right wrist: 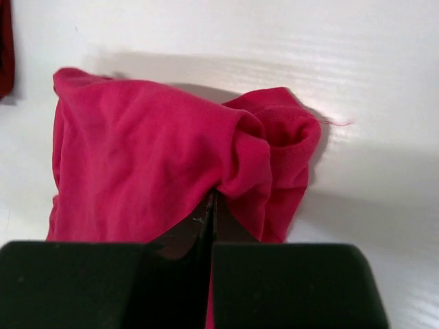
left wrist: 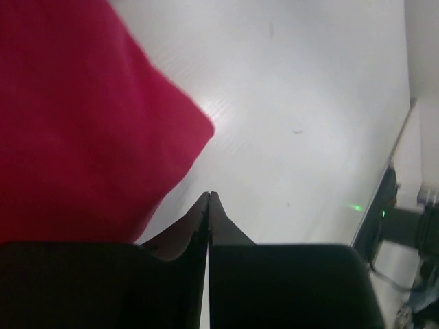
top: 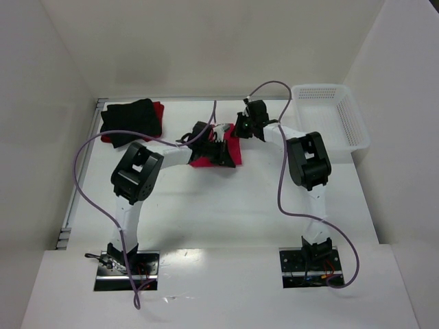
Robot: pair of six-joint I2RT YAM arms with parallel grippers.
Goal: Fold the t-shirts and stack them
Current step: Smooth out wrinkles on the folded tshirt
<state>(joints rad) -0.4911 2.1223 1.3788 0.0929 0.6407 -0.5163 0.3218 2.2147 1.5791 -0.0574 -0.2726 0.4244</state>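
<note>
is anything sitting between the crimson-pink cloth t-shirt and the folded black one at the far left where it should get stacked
Nothing visible on the surface: the white table between the crimson-pink cloth t-shirt and the folded black t-shirt looks bare. Only the left arm and its thin purple cable reach across that gap.

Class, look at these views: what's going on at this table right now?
Two robot arms are working on a crimson-pink t-shirt lying bunched in the middle of the table. The right hand is shut on a gathered fold of it. The left hand is shut too, its tips beside the cloth's edge and apparently holding nothing. At the far left, a folded black t-shirt sits on a darker red t-shirt. A white basket stands at the far right.
</note>
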